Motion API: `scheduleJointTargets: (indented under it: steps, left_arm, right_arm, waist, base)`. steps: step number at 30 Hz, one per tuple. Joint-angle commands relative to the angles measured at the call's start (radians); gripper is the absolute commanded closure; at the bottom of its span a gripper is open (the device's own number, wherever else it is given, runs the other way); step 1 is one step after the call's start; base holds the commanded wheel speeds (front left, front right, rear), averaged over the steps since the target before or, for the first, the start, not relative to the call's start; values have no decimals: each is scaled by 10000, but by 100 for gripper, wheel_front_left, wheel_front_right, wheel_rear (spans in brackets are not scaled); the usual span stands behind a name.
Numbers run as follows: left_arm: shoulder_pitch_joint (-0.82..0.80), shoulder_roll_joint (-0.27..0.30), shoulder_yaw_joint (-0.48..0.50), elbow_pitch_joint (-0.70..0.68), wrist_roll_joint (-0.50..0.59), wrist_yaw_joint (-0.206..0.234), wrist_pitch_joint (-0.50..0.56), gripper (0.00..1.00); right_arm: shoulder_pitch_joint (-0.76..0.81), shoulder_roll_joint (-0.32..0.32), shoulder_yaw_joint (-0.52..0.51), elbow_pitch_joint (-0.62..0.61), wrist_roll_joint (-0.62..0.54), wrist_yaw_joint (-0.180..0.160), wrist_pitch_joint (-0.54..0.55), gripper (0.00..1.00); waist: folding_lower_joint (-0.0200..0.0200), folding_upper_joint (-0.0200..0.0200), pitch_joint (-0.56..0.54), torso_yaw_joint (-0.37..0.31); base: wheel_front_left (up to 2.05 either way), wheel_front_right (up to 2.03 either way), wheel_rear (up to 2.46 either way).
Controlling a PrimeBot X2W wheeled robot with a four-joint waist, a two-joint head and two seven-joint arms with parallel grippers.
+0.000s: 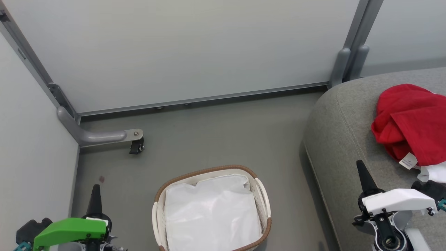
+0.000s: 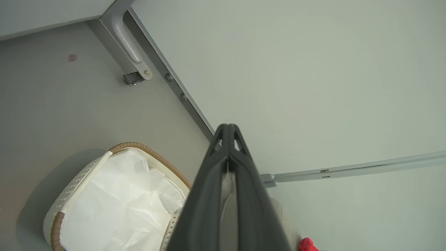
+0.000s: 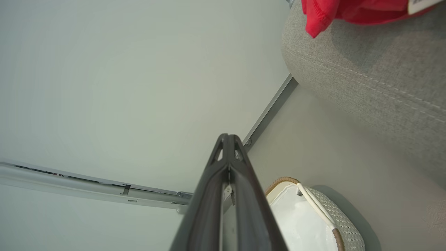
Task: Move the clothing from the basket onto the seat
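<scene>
Left gripper (image 2: 228, 129), right gripper (image 3: 228, 137) closed, empty; clothing (image 1: 411, 122) on seat (image 1: 341, 139) right of basket (image 1: 209, 170); probably done, check under liner (image 1: 212, 212).

Red clothing (image 1: 411, 123) heaped on grey seat (image 1: 345, 139); basket (image 1: 262, 200) emptied.

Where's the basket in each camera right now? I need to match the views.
Head view: basket bottom centre.
Left wrist view: basket lower left, left of the fingers.
Right wrist view: basket bottom edge, right of the fingers.
Shared landmark: red clothing on the grey seat.
</scene>
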Motion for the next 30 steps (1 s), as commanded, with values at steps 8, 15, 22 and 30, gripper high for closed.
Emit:
scheduleJointTargets:
  steps: [8, 15, 22, 30]
  left_arm:
    - [-285, 81, 85, -377, -1135, -69, 300, 100]
    - [-312, 85, 108, -534, -1698, -76, 456, 100]
    - [-314, 88, 132, -667, -2248, -82, 627, 100]
    - [-322, 91, 157, -832, -2815, -89, 788, 100]
  right_arm:
    - [86, -72, -133, -324, 1295, -7, 322, 100]
    - [150, -77, -188, -434, 1939, -8, 483, 100]
    - [202, -83, -245, -549, 2584, -9, 645, 100]
    - [258, -89, -301, -659, 3249, -10, 799, 100]
  waist:
    - [0, 0, -17, -19]
    - [0, 0, -27, -30]
    - [0, 0, -38, -43]
    - [0, 0, -49, -56]
  base:
    - [0, 0, 0]
    - [0, 0, 0]
    - [0, 0, 0]
    - [0, 0, 0]
